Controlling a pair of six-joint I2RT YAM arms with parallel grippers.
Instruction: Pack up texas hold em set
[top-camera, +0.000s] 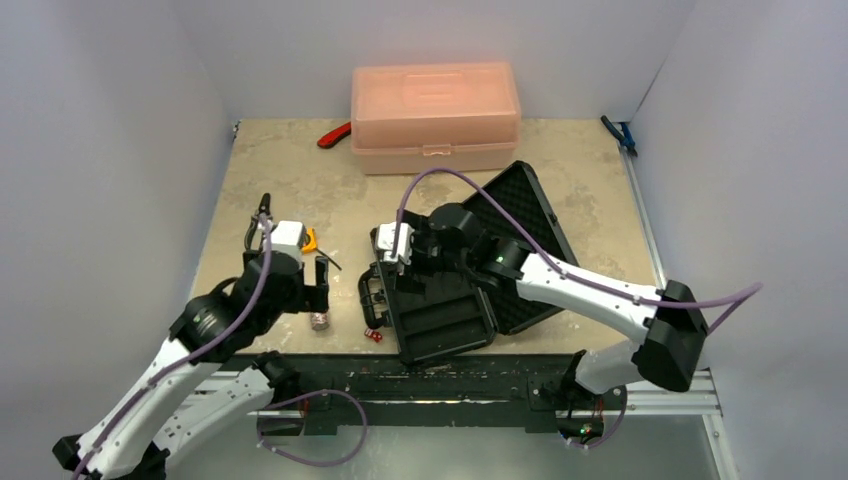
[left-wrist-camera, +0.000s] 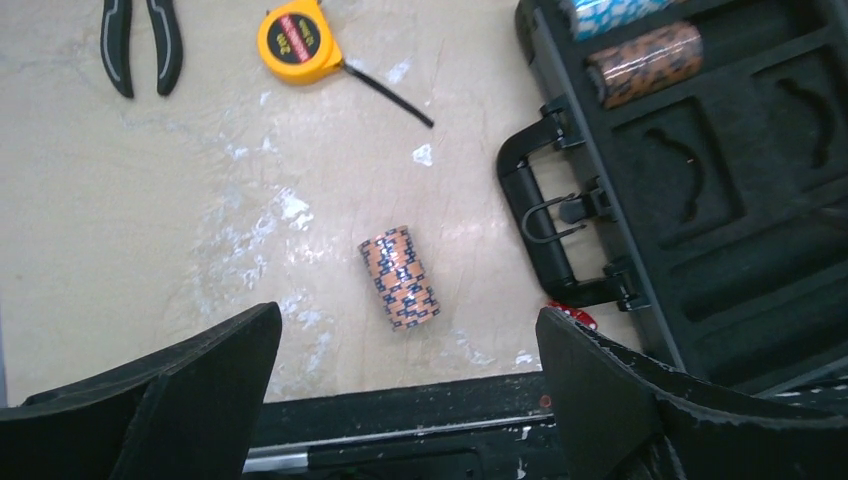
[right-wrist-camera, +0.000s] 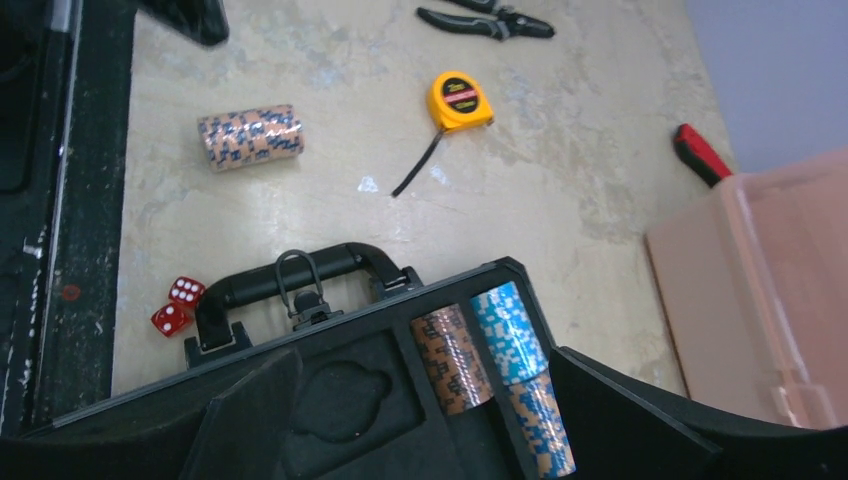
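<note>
A loose chip stack (left-wrist-camera: 400, 278) lies under the left gripper (left-wrist-camera: 408, 320), jaws spread empty, seemingly poised to grab it; the right gripper (right-wrist-camera: 425, 360), jaws released, hangs above the briefcase (right-wrist-camera: 340, 388) and its filled slots

Both arms reach forward, elbows bent; left gripper (left-wrist-camera: 408, 318) and right gripper (right-wrist-camera: 420, 360) point downward, jaws spread wide

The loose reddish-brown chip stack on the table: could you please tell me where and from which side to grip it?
Probably from straight above, pinching the chip stack across its round sides, at the middle. It lies on its side on the table with free space around it, and squeezing it there should keep the chips together.
</note>
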